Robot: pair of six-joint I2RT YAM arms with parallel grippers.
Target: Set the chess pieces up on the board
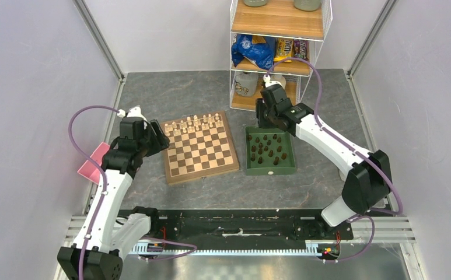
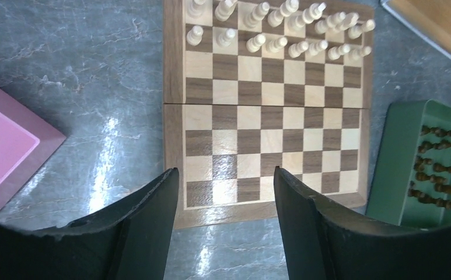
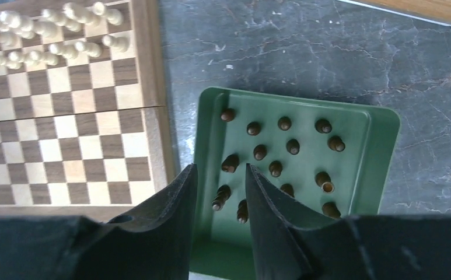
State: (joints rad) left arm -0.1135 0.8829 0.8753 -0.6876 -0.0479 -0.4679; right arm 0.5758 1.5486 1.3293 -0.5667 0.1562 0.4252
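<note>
**Dark chess pieces (image 3: 259, 152) stand in a green tray (image 3: 380, 151) under the right pincer (image 3: 220, 172), none yet on the board (image 2: 269, 122).**
The pieces are tiny dark-brown wooden men with rounded tops, most upright and loosely scattered. Two stand right below the gap of the right pincer, whose jaws are a little apart and clamp nothing I can see. It probably hangs there to pick one out. The board lies to that pincer's left, and directly ahead of the left pincer (image 2: 226, 172), whose jaws are wide apart and empty, likely to stay clear. Cream chessmen (image 2: 278, 44) fill the board's far two rows, so the near rows seem meant for the dark set. All of it rests on the grey table (image 2: 94, 70).
</note>
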